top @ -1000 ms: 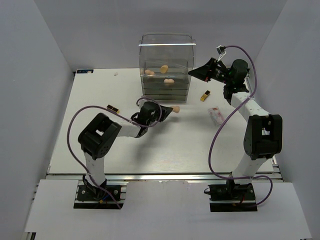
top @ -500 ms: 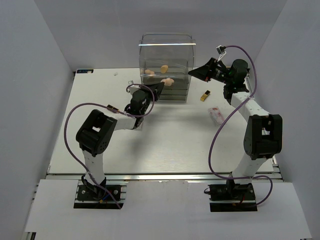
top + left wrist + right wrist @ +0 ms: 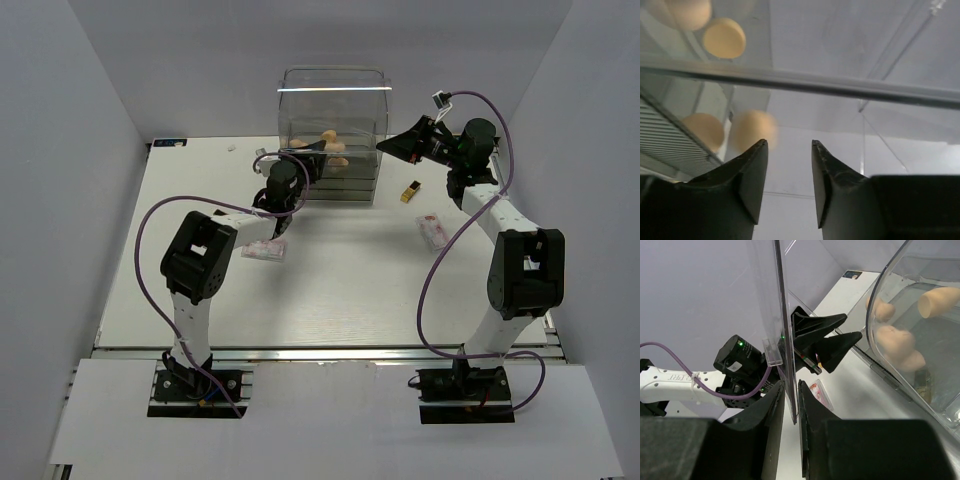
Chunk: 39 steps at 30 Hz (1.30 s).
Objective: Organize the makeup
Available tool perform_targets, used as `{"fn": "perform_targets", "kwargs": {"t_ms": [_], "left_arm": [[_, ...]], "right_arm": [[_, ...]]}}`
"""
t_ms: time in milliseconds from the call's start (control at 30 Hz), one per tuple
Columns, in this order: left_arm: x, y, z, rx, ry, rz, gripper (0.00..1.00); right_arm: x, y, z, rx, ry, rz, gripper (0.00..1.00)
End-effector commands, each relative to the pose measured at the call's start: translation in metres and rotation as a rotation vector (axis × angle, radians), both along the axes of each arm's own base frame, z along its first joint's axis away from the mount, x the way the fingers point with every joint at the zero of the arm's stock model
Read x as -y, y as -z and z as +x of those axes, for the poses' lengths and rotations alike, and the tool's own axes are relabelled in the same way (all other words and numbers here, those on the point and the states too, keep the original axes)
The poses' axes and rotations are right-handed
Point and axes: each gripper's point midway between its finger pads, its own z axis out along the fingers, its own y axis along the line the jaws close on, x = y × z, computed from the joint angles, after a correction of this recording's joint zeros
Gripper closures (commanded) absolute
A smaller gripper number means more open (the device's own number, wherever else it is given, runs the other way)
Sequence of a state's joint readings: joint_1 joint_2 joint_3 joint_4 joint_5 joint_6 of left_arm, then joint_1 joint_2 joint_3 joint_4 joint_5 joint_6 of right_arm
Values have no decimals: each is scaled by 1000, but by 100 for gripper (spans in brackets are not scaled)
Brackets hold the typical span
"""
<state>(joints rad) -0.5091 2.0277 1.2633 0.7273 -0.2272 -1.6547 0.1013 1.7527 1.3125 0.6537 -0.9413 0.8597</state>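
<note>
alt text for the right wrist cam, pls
The right hand pinches the edge of a thin clear plastic panel. Past it, the open black left hand points at a curved clear plastic box holding peach egg-shaped sponges. A flat pink-white packet lies on the white table below.

Overhead camera sits high behind both arm bases [image 3: 195,385], looking down and forward over the whole surface [image 3: 350,290] out to the clear drawer box [image 3: 332,110] at the far edge. Left wrist camera is right up against that box, looking about level past the left end effector [image 3: 789,150] through the clear wall at the peach sponges [image 3: 724,37]; right wrist camera sits close on the other side, sighting past the right end effector [image 3: 791,385] along a clear panel [image 3: 782,305], and catches the same sponges plus the left end effector facing it
</note>
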Motion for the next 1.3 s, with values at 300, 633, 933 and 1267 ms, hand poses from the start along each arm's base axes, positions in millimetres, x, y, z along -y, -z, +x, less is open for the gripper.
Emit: {"fn": "perform_targets", "kwargs": {"t_ms": [300, 633, 933, 1267], "left_arm": [[-5, -6, 1, -24, -17, -3, 39], [6, -27, -35, 25, 107, 34, 71], [8, 20, -103, -70, 270, 295, 100], [-17, 72, -131, -175, 277, 413, 47]], "right_arm": [[2, -36, -12, 113, -2, 16, 78], [2, -38, -14, 124, -15, -2, 78], [2, -31, -10, 121, -12, -21, 78], [9, 4, -1, 102, 57, -136, 70]]}}
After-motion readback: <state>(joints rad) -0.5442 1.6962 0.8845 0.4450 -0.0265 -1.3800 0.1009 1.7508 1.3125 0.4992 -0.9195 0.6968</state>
